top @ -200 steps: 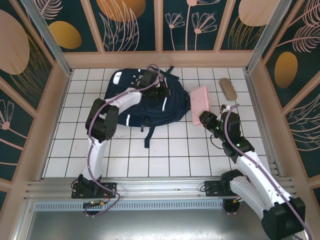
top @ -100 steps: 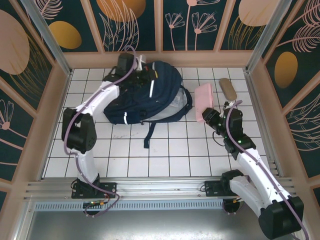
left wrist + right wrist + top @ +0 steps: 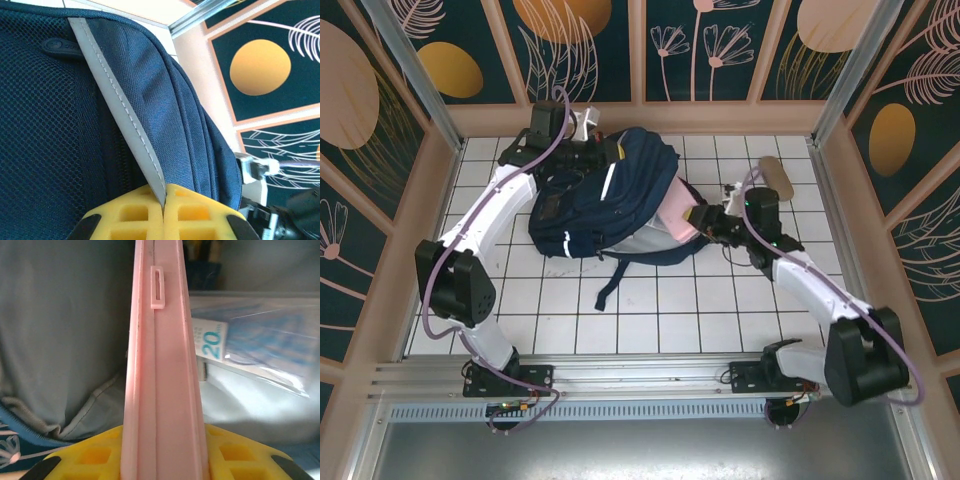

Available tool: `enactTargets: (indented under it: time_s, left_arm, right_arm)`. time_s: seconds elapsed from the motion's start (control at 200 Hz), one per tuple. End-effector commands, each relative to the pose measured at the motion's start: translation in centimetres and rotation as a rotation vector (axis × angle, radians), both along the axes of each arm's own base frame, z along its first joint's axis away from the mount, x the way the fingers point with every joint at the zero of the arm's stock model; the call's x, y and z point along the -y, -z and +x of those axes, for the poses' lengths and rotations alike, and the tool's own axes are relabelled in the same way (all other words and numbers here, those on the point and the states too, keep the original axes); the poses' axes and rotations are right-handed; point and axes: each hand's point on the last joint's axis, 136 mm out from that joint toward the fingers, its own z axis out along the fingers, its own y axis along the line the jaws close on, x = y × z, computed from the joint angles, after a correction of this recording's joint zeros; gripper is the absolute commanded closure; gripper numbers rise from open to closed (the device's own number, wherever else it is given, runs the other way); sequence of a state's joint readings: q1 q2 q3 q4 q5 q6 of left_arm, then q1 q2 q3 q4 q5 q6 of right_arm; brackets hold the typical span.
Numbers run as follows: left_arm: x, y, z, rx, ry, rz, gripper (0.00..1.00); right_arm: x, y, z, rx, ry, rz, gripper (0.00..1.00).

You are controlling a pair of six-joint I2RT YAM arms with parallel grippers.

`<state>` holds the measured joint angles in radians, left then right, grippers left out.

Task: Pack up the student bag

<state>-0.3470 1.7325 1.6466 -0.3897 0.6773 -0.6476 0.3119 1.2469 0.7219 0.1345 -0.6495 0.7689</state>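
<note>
The navy student bag point(image 3: 605, 195) lies at the back middle of the tiled floor, its mouth facing right. My left gripper point(image 3: 603, 152) is shut on the bag's upper flap, pinching a grey reflective stripe point(image 3: 122, 115) between its yellow fingers point(image 3: 125, 215), and holds the flap lifted. My right gripper point(image 3: 698, 219) is shut on the pink flat pouch point(image 3: 676, 215), whose far end is inside the bag's opening. In the right wrist view the pouch point(image 3: 162, 365) stands edge-on against the grey lining point(image 3: 60, 330), beside a clear plastic sleeve point(image 3: 255, 355) inside the bag.
A small tan oval case point(image 3: 778, 178) lies at the back right near the right arm. A dark strap point(image 3: 610, 282) trails from the bag toward the front. Wooden walls point(image 3: 640, 118) close in the tiled floor on three sides.
The left gripper has pulled the bag's flap up and back, opening its mouth. The right gripper has carried the pink pouch leftward into the opening.
</note>
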Motion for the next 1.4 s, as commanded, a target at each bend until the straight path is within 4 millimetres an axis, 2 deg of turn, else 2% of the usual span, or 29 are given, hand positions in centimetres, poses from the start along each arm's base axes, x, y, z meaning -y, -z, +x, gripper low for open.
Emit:
enactTargets:
  time_s: [0.0, 0.12, 0.255, 0.385, 0.435, 0.485, 0.576, 0.651, 0.771, 0.871, 1.001, 1.111, 1.201, 1.221, 1.246, 1.391]
  left_arm:
    - [0.6, -9.7, -3.0, 0.282, 0.102, -0.128, 1.0]
    - [0.5, -9.7, -3.3, 0.282, 0.107, -0.137, 1.0]
    - [0.5, -9.8, -3.7, 0.284, 0.114, -0.149, 1.0]
    - [-0.1, -10.2, -3.6, 0.289, 0.098, -0.152, 1.0]
    - [-0.3, -10.2, -3.5, 0.287, 0.086, -0.156, 1.0]
    - [-0.7, -10.4, -3.4, 0.288, 0.076, -0.163, 1.0]
    - [-1.2, -10.4, -3.1, 0.282, 0.055, -0.17, 1.0]
    - [-1.9, -10.3, -2.7, 0.275, 0.03, -0.177, 1.0]
    - [-3.1, -10.2, -2.2, 0.263, -0.01, -0.194, 1.0]
    - [-3.7, -10.0, -1.9, 0.257, -0.028, -0.199, 1.0]
    - [-3.8, -9.6, -1.5, 0.249, -0.036, -0.201, 1.0]
    - [-4.0, -9.6, -1.3, 0.246, -0.044, -0.208, 1.0]
    - [-4.2, -9.5, -1.1, 0.245, -0.056, -0.21, 1.0]
    - [-4.3, -9.3, -1.1, 0.241, -0.06, -0.211, 1.0]
    - [-4.3, -9.4, -1.1, 0.243, -0.063, -0.213, 1.0]
    - [-4.6, -8.1, -1.0, 0.231, -0.092, -0.226, 1.0]
  right_arm:
    - [-4.5, -4.5, -0.2, 0.099, -0.208, 0.13, 0.7]
    - [-8.2, -4.0, 0.4, 0.052, -0.316, 0.149, 0.7]
    - [-11.7, -2.8, 2.6, 0.006, -0.334, 0.156, 0.69]
    - [-15.7, 0.1, 4.9, -0.082, -0.363, 0.122, 0.69]
    - [-17.9, 1.3, 4.8, -0.105, -0.379, 0.086, 0.69]
    - [-19.4, 2.2, 5.0, -0.114, -0.388, 0.061, 0.64]
    - [-20.4, 2.7, 5.6, -0.104, -0.362, 0.015, 0.39]
    - [-19.4, 2.4, 6.3, -0.062, -0.297, -0.039, 0.25]
    - [-16.7, 1.0, 6.6, -0.002, -0.22, -0.075, 0.16]
    - [-15.0, 0.0, 5.9, 0.019, -0.215, -0.052, 0.14]
    - [-14.0, -1.0, 4.8, 0.044, -0.236, -0.017, 0.14]
    - [-13.3, -1.0, 4.2, 0.048, -0.24, -0.022, 0.14]
    - [-11.6, -0.9, 4.4, 0.057, -0.174, -0.078, 0.15]
    - [-11.1, -0.9, 4.4, 0.06, -0.15, -0.094, 0.15]
    - [-9.1, -1.0, 5.7, 0.062, -0.077, -0.115, 0.16]
    - [-0.5, -1.7, 8.1, 0.071, 0.207, -0.227, 0.18]
